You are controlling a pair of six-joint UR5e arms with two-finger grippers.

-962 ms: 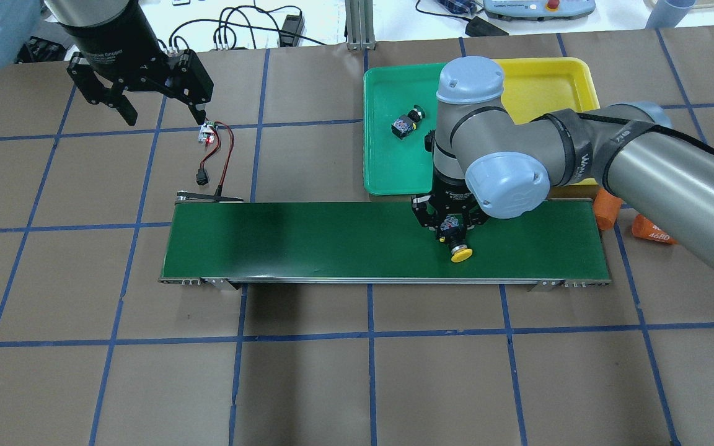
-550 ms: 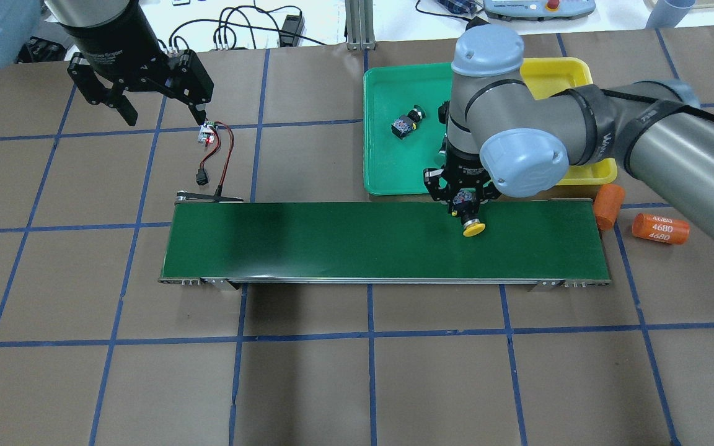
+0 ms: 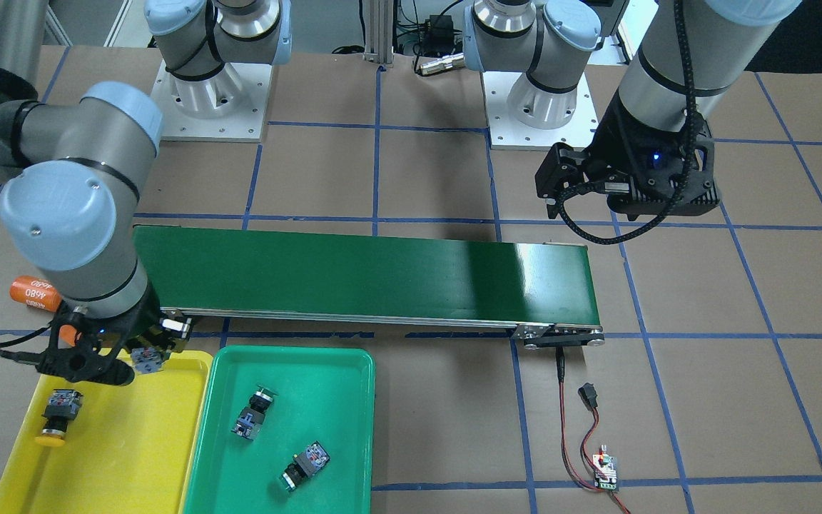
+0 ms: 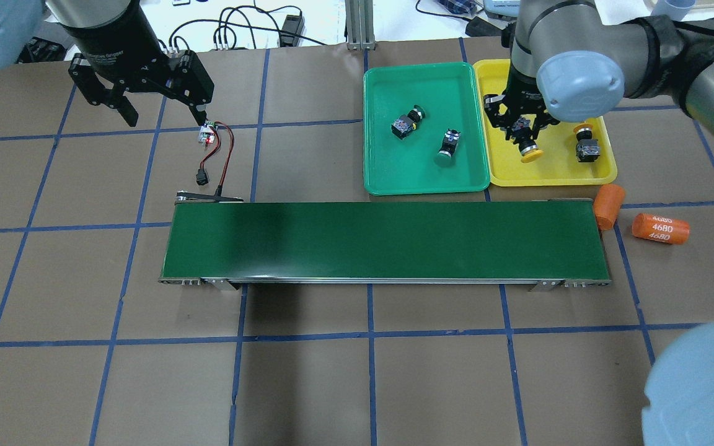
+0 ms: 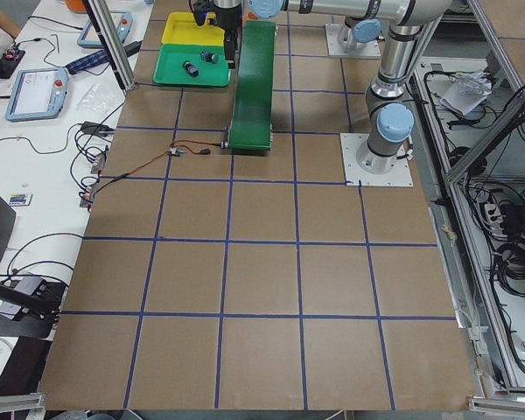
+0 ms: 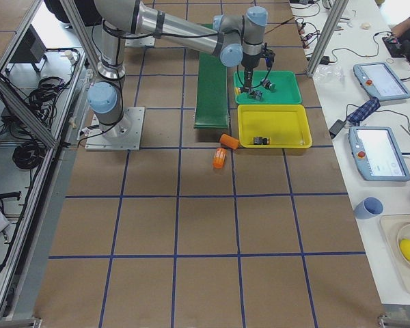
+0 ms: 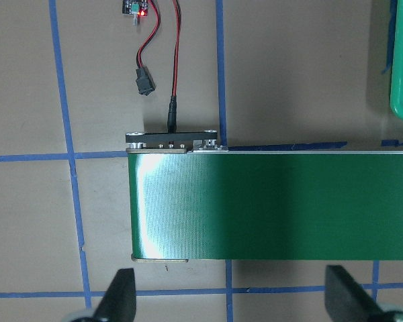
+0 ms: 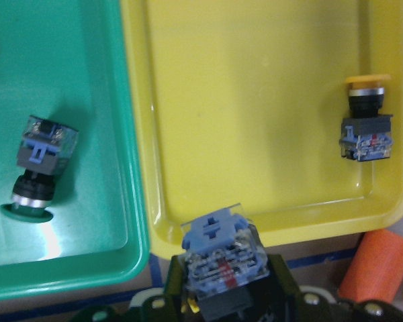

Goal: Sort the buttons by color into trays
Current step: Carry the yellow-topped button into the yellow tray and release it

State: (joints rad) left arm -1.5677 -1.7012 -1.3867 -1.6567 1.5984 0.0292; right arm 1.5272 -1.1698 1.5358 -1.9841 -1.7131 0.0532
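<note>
My right gripper point(image 4: 523, 136) is shut on a yellow button point(image 4: 529, 152) and holds it over the yellow tray point(image 4: 555, 176), near that tray's side next to the green tray point(image 4: 419, 170). In the right wrist view the held button point(image 8: 223, 258) sits between the jaws, grey body up. A second yellow button point(image 4: 585, 144) lies in the yellow tray. Two green buttons point(image 4: 406, 122) point(image 4: 447, 147) lie in the green tray. My left gripper point(image 4: 162, 114) is open and empty, high above the belt's left end.
The long dark-green conveyor belt point(image 4: 382, 238) lies in front of the trays. Two orange cylinders point(image 4: 608, 204) point(image 4: 661, 227) lie off its right end. A small circuit board with red and black wires point(image 4: 208, 133) lies behind the belt's left end.
My right gripper has carried the yellow button off the belt, forward and to the right, to over the yellow tray. The left arm has not moved.
</note>
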